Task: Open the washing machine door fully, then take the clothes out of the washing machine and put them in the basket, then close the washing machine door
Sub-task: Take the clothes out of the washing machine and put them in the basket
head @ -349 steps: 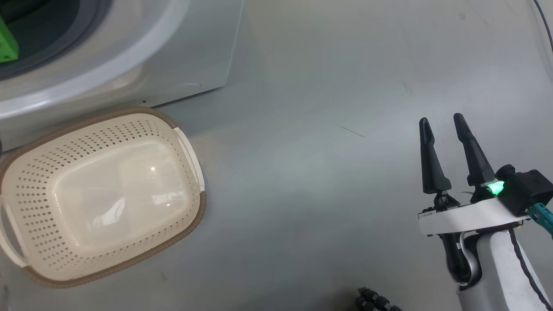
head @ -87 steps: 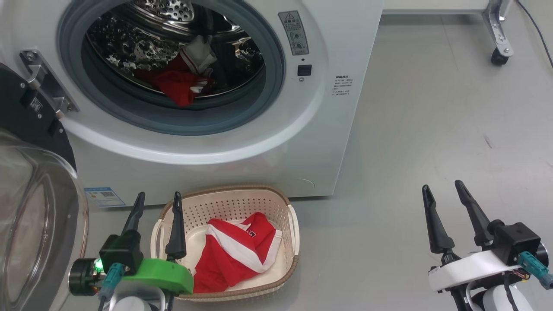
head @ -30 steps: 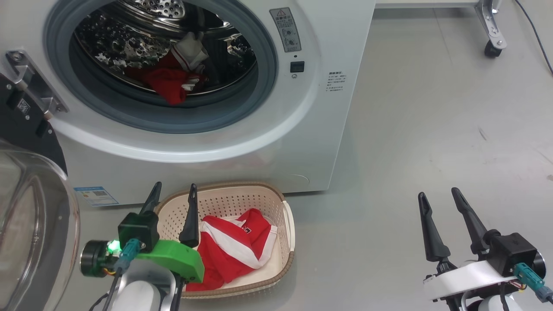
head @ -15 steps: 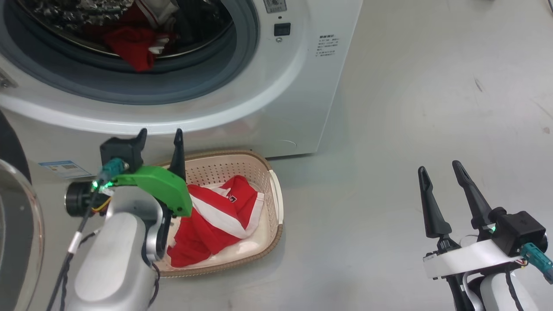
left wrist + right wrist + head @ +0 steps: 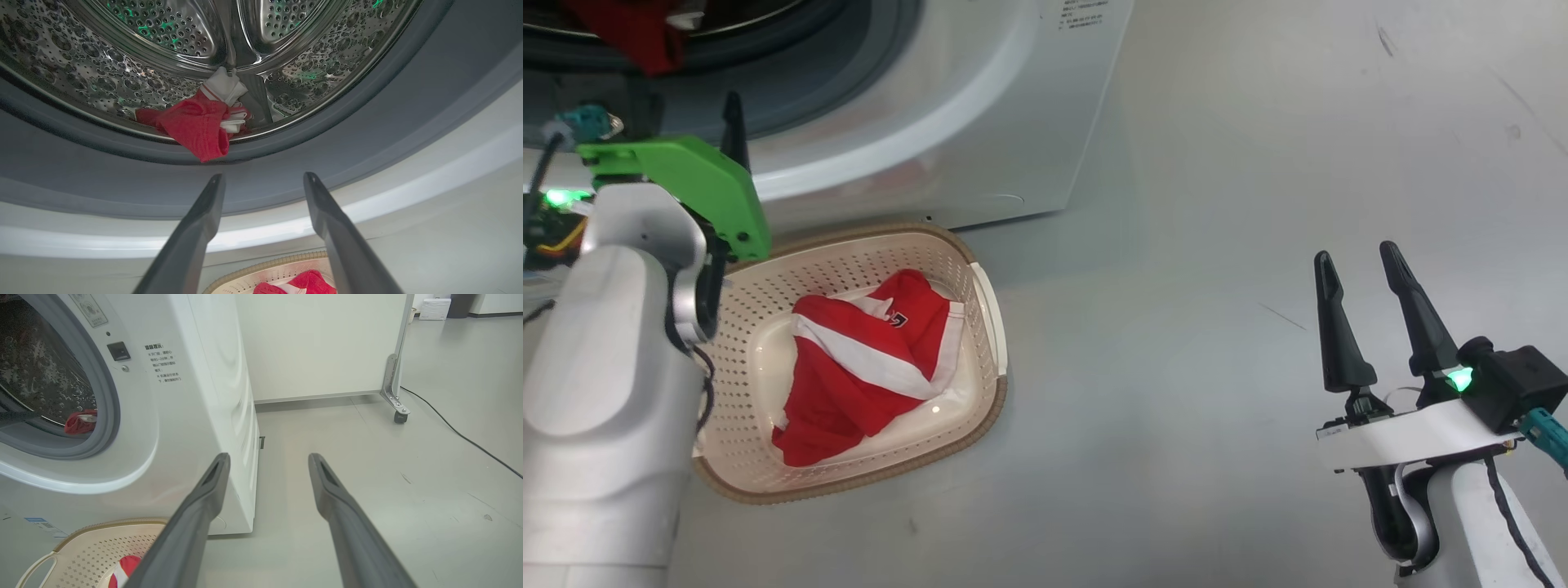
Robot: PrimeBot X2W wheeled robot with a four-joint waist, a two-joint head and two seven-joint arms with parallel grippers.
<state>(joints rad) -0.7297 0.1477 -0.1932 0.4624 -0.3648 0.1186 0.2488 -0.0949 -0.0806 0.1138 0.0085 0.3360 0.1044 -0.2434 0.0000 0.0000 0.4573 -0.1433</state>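
Smooth pale grey floor (image 5: 1217,204) with a few dark scuffs. In the head view, the white washing machine (image 5: 980,106) stands on it at 11 o'clock, the cream basket (image 5: 849,265) just before it at 9 o'clock. In the right wrist view, 1 caster (image 5: 401,417) stands at 3 o'clock, a black cable (image 5: 461,435) trailing beside it.

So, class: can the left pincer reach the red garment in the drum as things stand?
Probably yes: the open left pincer points at the red garment on the drum lip, nothing between.
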